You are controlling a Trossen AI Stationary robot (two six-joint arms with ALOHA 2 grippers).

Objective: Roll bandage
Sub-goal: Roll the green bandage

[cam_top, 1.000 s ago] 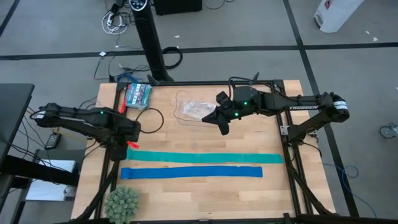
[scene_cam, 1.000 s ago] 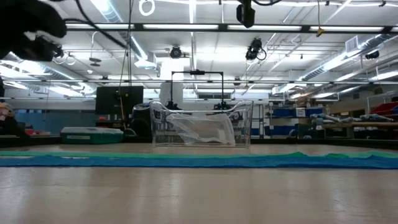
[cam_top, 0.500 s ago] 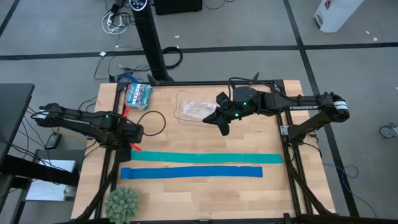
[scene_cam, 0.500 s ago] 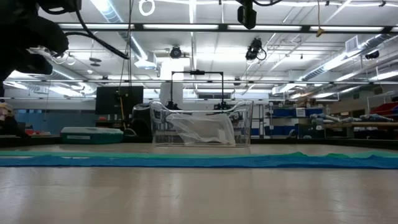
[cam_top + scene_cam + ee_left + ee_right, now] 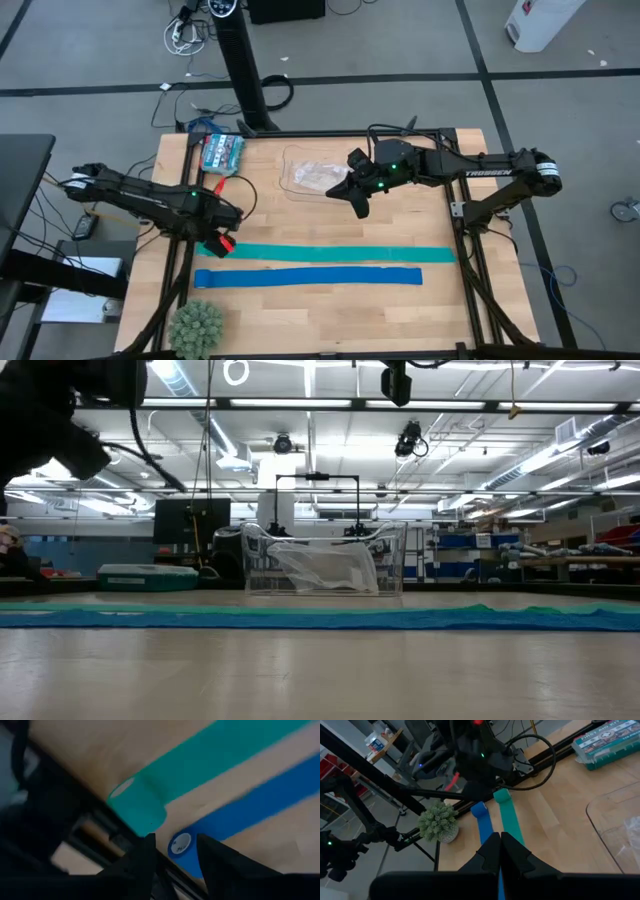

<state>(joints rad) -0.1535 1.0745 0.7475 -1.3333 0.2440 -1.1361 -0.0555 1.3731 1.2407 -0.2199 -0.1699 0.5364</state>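
- We judge the rolling barely begun: the bandage (image 5: 330,254) lies nearly full length across the bench (image 5: 330,310), flat, with only a short rolled or folded stub at the end nearest the left jaws.
- In the left wrist view that stub (image 5: 135,802) sits just ahead of our left gripper (image 5: 175,851), and the teal strip runs away from it; the rolled end of the blue strip (image 5: 235,815) lies right beside the fingers.
- The left gripper's jaws stand apart with nothing between them, hovering over the bandage's end, not grasping it.
- Our right gripper (image 5: 358,203) hangs well away from the bandage, over the far side of the bench beside the clear plastic container (image 5: 312,175); its jaws are clenched on nothing.
- Still to do, as we judge it: take hold of the stub and wind almost the whole strip.
- Writing: "TROSSEN" reads on the right arm (image 5: 488,170). The teal box (image 5: 612,742) carries white lettering that seems to say "FIRST AID KIT", though we cannot read it surely.
- A small potted plant (image 5: 196,326) stands off beyond the blue strip from the left jaws.
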